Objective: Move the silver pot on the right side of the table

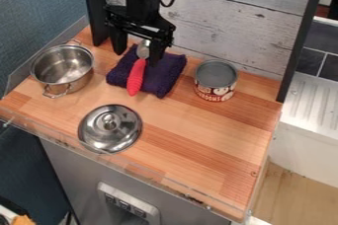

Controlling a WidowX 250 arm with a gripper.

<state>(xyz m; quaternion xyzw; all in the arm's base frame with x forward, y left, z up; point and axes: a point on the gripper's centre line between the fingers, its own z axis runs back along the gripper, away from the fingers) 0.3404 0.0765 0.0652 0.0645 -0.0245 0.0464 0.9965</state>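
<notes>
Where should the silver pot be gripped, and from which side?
Probably by the rim nearest the purple cloth, from above, one finger inside and one outside. The silver pot stands upright, uncovered, its wall looks thin, and that stretch lies between the two loop handles.

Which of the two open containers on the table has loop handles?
The silver pot, on the table's left; the labelled can farther right shows none.

Backboard (228, 14) of whitewashed planks, knots and scuffs noted, between dark uprights (304, 36); blue surface (39, 4) at left; dark tiles (320, 36), pale joints, above white ribbed surface (314, 100) at right; pale wood-look floor (290, 197) at lower right.
</notes>
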